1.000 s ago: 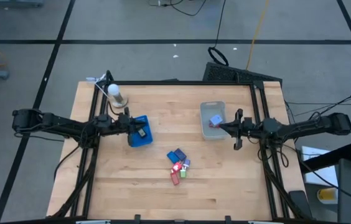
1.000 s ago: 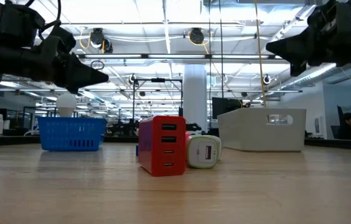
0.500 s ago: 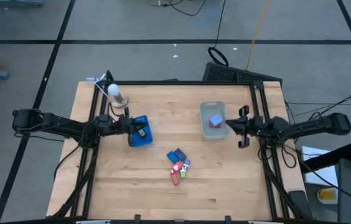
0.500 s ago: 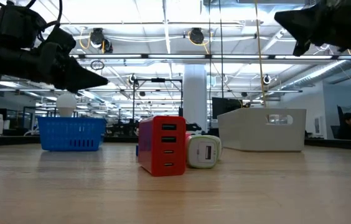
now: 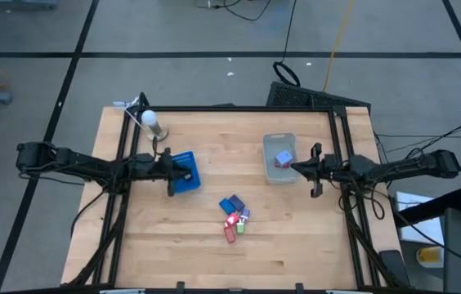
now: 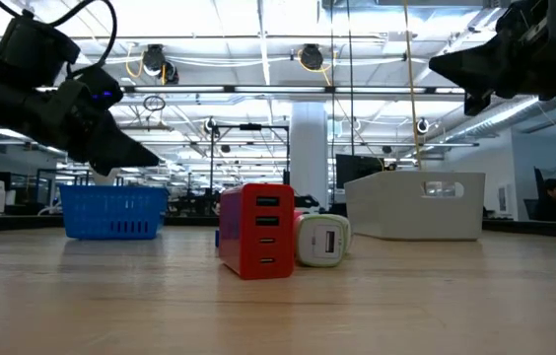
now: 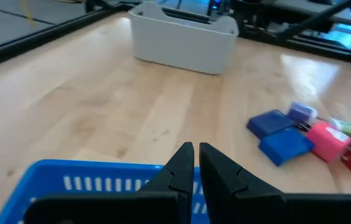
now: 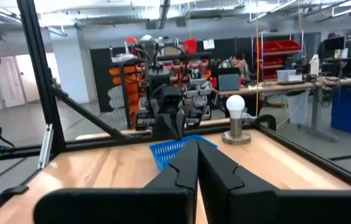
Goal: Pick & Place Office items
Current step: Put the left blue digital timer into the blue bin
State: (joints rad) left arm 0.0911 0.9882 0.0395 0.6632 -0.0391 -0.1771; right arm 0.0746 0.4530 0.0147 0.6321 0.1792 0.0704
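The office items (image 5: 234, 216) lie in a small heap on the wood near the table's middle: blue, red, green and purple pieces. In the low view a red block (image 6: 258, 230) and a white piece (image 6: 322, 240) stand in front. The left wrist view shows the blue pieces (image 7: 278, 134) and a pink one (image 7: 326, 140). My left gripper (image 5: 183, 172) hovers shut over the blue tray (image 5: 188, 184); its fingers (image 7: 195, 162) hang above the tray's rim (image 7: 94, 180). My right gripper (image 5: 297, 168) is shut, raised beside the clear bin (image 5: 279, 145), which holds a blue and red piece (image 5: 282, 158).
A light bulb on a stand (image 5: 150, 121) stands at the far left of the table, behind the blue tray. Dark frame rails (image 5: 341, 139) run along the table's left and right sides. Bare wood lies between tray, bin and heap, and toward the near edge.
My right gripper rose and drew back toward the table's right edge, then came down again and returned beside the bin. My left gripper sank lower over the blue tray and drew slightly toward the table's left edge. The items stayed where they were.
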